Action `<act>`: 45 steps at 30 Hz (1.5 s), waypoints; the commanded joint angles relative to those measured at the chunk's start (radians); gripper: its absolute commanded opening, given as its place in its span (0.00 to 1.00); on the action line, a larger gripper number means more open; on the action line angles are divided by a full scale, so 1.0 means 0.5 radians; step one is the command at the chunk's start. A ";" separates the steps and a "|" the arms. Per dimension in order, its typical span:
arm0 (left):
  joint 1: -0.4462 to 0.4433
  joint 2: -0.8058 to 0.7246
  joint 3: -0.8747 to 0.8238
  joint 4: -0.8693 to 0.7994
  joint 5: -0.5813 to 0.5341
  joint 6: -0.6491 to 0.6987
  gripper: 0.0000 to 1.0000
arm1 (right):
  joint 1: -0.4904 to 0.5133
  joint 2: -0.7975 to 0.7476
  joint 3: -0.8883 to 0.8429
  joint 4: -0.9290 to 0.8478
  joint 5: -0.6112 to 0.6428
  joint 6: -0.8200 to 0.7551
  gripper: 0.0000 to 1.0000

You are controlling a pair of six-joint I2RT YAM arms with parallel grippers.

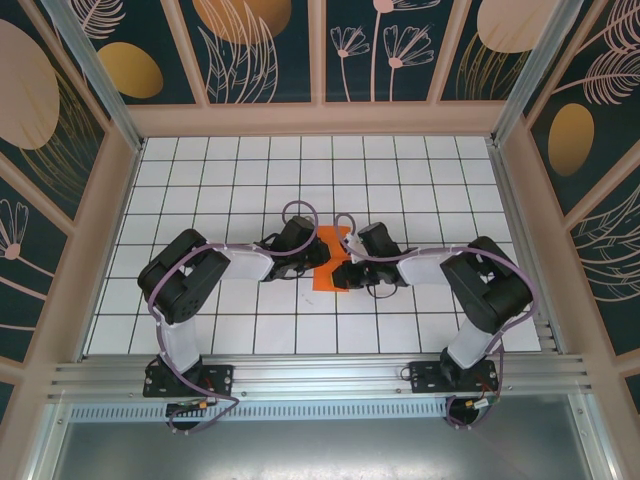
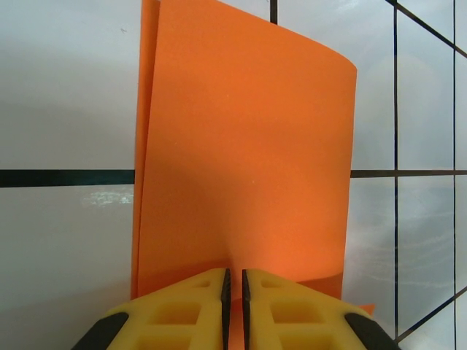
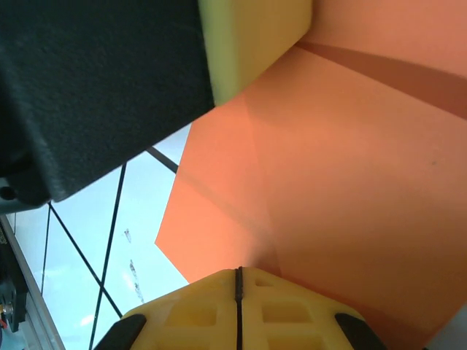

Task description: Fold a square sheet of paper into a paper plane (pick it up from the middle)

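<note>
Matt paper [image 2: 248,146], glossy tabletop [image 2: 66,87]

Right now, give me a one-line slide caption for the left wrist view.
Left gripper part open at the near edge of the doubled-over orange paper, with the white tiled table behind.

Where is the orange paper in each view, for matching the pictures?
Top external: paper at picture centre.
Left wrist: middle, from the left gripper to the top edge.
Right wrist: centre and right, above the right gripper.
Shared landmark: black grid lines of the white tiles.
</note>
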 commanded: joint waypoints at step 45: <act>0.004 0.096 -0.019 -0.040 0.025 0.018 0.15 | -0.283 -0.548 -0.284 -0.156 -0.398 0.104 0.16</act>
